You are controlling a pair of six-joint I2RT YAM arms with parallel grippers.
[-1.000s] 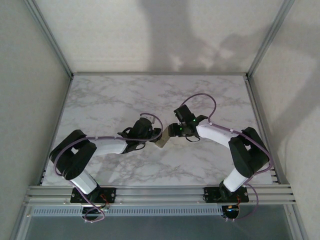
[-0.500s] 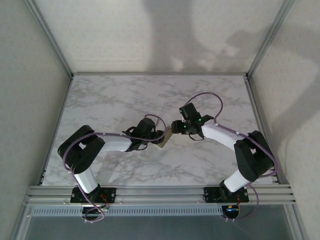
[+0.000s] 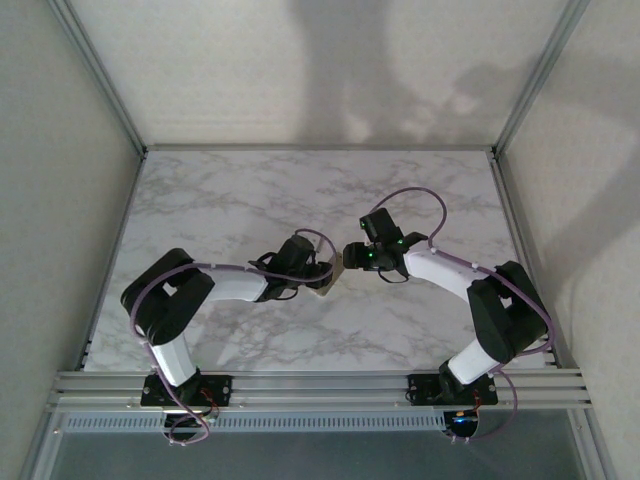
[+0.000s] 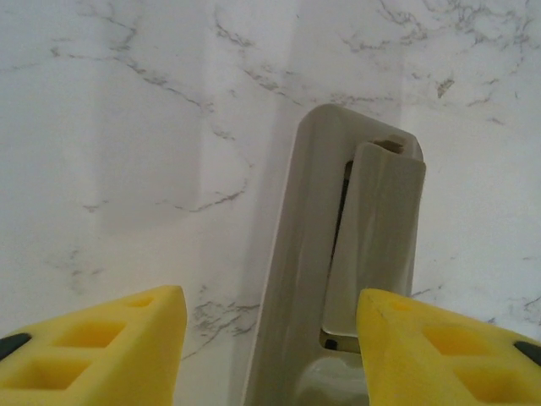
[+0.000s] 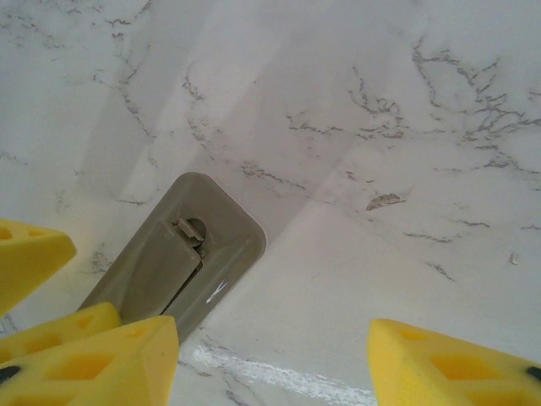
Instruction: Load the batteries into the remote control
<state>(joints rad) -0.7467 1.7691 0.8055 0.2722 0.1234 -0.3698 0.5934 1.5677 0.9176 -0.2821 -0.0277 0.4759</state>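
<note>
— Where did we find the remote control (image 4: 296, 279)?

— Near the middle of the marble table (image 3: 230, 200), where the two arms met. It lay back-side up, tan-grey, with its long body running away from the left gripper (image 4: 270, 334).

— And that gripper's fingers?

— Apart. We saw the remote between the yellow pads (image 4: 101, 347). The right-hand pad was at the remote's edge, while bare marble showed between the remote and the left-hand pad. Nothing was clamped.

— What about the battery cover (image 4: 382, 228)?

— It sat on the remote's back, slightly askew, with a dark slit along its left side and a small latch tab at the far end.

— Any writing?

— We made out one mark from the right wrist: a small white arrow (image 5: 216, 290) near the remote's rounded end, beside the cover.

— And the right gripper (image 5: 275, 372)?

— Its fingers stood wide apart over the table, with marble between them. The remote's rounded end lay just ahead of its left-hand finger, and we saw nothing gripped.
</note>
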